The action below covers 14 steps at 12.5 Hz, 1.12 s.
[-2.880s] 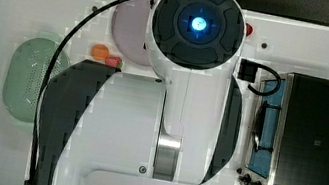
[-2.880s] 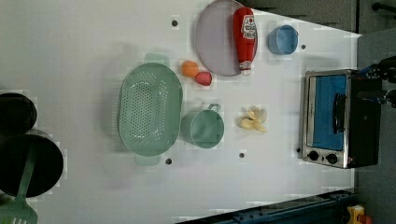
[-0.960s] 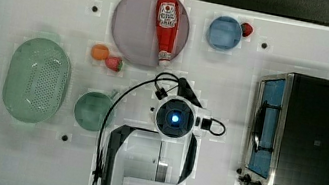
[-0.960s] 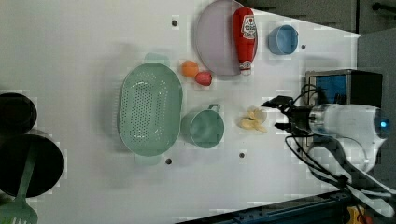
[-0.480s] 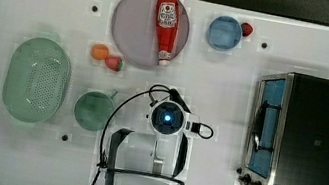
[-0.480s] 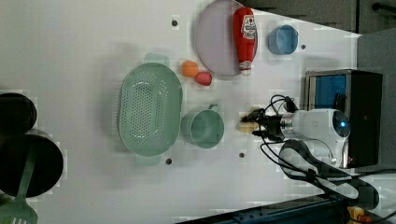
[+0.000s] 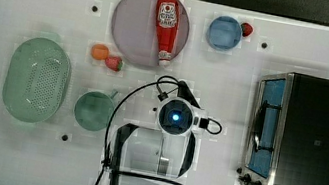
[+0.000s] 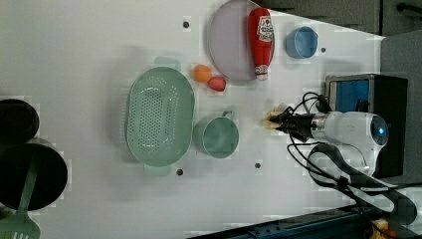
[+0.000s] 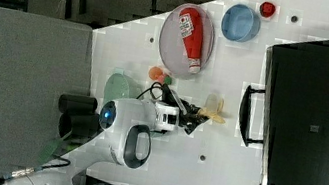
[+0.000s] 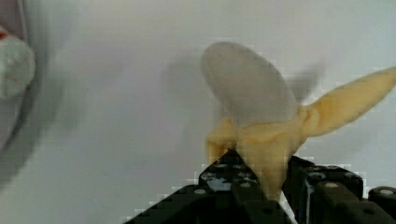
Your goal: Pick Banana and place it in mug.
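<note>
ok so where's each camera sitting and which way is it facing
Top view: overhead, looking straight down on the table; the arm's wrist hides the banana.
Left view: high, off one side; the gripper reaches in from the left view's right to the banana.
Right view: high, opposite side; the arm's white links show at the left, across from the toaster oven.
Wrist view: on the hand, close on the banana between the fingers.
Top and left views share the mug and ketchup bottle.

Bright, even light; soft shadows; blocky compression.
</note>
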Tool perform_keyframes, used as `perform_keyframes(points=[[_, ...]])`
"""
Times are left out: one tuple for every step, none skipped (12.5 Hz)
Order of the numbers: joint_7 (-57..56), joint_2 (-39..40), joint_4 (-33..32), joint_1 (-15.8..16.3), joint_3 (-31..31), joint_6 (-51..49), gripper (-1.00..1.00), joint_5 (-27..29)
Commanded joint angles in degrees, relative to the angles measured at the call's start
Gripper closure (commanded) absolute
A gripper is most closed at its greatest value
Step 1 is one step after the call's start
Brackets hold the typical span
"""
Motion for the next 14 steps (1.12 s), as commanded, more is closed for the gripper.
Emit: perform_keyframes(points=[[-0.8,-4.0,-1.2,0.8,-0.2,-0.2,0.53,0.1],[-0.8,-6.7,-1.0,0.7,-0.2,-0.6,0.53,0.1],[-0.8,-9.8,-0.9,0.8,-0.2,-1.6,0.53,0.1],[-0.8,-13.3,-0.7,0.8,-0.1,-3.9,0.53,0.1],[-0.7,-19.0,0.3,1.0,0.3,-9.2,0.53,0.1],[-0.8,-22.7,1.0,1.0,0.5,-14.8,0.53,0.1],[-0.7,-26.2,1.9,1.0,0.8,-21.9,0.53,0.1],[-0.7,-29.3,3.5,1.0,1.1,-28.8,0.53,0.1],[-0.7,-31.8,6.0,1.1,1.6,-35.4,0.53,0.1],[-0.7,-33.8,8.9,1.5,2.5,-42.2,0.53,0.1],[-0.5,-35.0,11.8,2.1,4.0,-49.1,0.53,0.1],[0.8,-35.3,14.8,2.7,6.0,-55.2,0.53,0.2],[3.2,-35.1,17.4,3.4,8.3,-58.5,0.53,0.4],[6.9,-34.7,19.1,3.8,10.5,-59.3,0.53,0.9]])
